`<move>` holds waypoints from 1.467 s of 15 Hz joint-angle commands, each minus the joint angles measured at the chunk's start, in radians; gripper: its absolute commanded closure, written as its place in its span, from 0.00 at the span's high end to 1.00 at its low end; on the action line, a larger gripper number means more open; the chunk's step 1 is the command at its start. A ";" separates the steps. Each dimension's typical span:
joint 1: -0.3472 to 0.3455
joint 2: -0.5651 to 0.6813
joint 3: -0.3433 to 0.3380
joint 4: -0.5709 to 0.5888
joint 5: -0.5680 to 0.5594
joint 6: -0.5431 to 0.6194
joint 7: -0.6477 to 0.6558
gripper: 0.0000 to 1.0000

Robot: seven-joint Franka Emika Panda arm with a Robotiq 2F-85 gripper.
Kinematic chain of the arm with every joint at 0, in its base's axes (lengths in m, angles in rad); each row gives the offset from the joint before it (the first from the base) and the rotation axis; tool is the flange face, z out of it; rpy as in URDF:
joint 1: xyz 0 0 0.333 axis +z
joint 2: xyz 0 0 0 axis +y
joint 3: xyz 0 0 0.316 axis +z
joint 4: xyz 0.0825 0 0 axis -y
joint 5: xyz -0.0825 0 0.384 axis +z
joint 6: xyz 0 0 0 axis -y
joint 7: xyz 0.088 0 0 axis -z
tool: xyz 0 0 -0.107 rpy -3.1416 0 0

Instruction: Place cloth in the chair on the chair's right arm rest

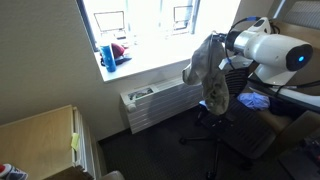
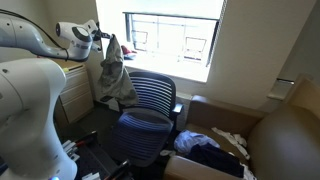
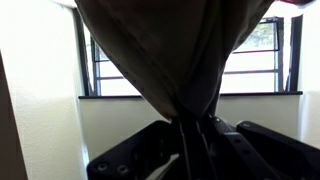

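The cloth (image 2: 116, 78) is in the air, not on the chair (image 2: 150, 108). It hangs from the gripper (image 2: 100, 38), whose 2 fingers are clenched on the top end of the fabric. In the wrist view the cloth (image 3: 175, 50) is wide in the upper part of the picture and narrows to 1 tight bunch where the dark fingers (image 3: 205, 140) of the gripper (image 3: 193, 130) pinch it.

The long axis of the cloth is vertical. The pinched end points up and the loose, wider end points down to the floor. In both exterior views it is a long, grey-green, crumpled strip, longer than it is wide. In an exterior view the gripper (image 1: 222, 45) is at the top of the cloth (image 1: 210, 72), and the loose end is in front of the white radiator (image 1: 160, 105) under the window sill (image 1: 150, 58).

In an exterior view the cloth hangs beside the striped blue backrest of the chair, on the robot's side, and its lower end comes down nearly to the bottom of the backrest. I cannot tell if it touches the backrest. The seat under it is bare. A dark arm rest (image 2: 178, 104) shows on the far side of the chair, well apart from the cloth.
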 commanded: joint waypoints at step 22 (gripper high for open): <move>0.003 -0.187 0.310 -0.092 0.068 -0.224 -0.111 0.14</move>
